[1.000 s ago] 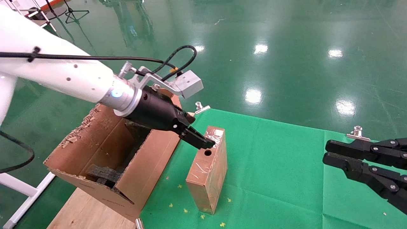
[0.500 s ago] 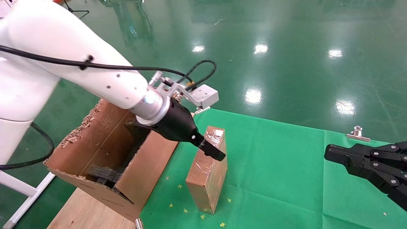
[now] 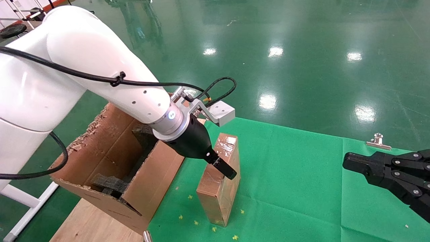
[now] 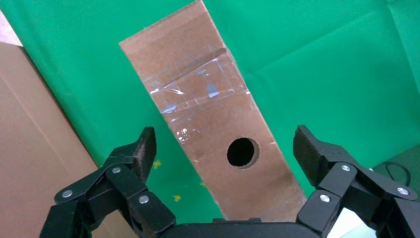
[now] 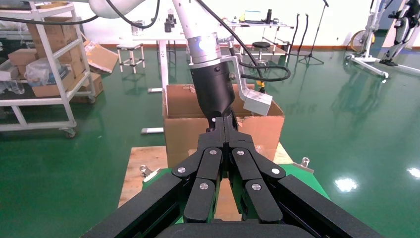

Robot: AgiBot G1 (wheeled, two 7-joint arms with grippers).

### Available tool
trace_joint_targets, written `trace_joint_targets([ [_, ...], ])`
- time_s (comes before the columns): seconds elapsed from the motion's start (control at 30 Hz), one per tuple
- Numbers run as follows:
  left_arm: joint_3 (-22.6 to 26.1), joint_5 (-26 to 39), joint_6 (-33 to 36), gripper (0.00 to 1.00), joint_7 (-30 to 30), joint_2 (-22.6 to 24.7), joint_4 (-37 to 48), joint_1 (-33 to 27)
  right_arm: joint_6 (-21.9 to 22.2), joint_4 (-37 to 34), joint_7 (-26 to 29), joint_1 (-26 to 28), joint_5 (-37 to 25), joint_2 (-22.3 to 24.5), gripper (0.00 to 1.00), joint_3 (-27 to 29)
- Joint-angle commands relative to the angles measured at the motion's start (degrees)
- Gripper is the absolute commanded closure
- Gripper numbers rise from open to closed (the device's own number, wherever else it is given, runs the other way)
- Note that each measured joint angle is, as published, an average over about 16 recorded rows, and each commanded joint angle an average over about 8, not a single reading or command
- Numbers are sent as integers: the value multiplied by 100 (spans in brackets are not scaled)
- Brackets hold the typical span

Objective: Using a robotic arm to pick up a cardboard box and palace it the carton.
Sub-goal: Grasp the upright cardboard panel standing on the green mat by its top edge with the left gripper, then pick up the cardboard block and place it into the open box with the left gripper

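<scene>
Fingers (image 4: 143, 148) straddle taped, holed cardboard box (image 4: 218, 134).

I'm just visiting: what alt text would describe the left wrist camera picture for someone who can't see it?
The left gripper is open, its two black fingers either side of a slim taped cardboard box with a round hole, without touching it. The box stands on a green cloth, and a wall of the big carton is beside it.
</scene>
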Motion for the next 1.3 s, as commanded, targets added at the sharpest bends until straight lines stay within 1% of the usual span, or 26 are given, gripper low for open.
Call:
trace_joint_targets([
  [0.03,39,16,0,62,-20,12,6,-14,0,0,0,0,0,0,21,0],
  [0.07,32,14,1,74,-16,9,6,-13,0,0,0,0,0,0,9,0],
  [0.1,24,12,1,87,-13,7,6,-12,0,0,0,0,0,0,1,0],
  [0.13,17,9,1,98,-9,5,5,-11,0,0,0,0,0,0,0,0],
  [0.17,9,6,1,100,-5,2,4,-9,0,0,0,0,0,0,0,0],
  [1.0,-55,-19,-34,100,63,-28,6,14,0,0,0,0,1,0,0,0],
  [1.17,-77,0,-197,100,339,-149,-28,-75,0,-1,0,0,1,0,0,0],
  [1.3,-271,-28,-525,100,766,-437,-93,-234,0,-1,0,0,1,0,0,0],
])
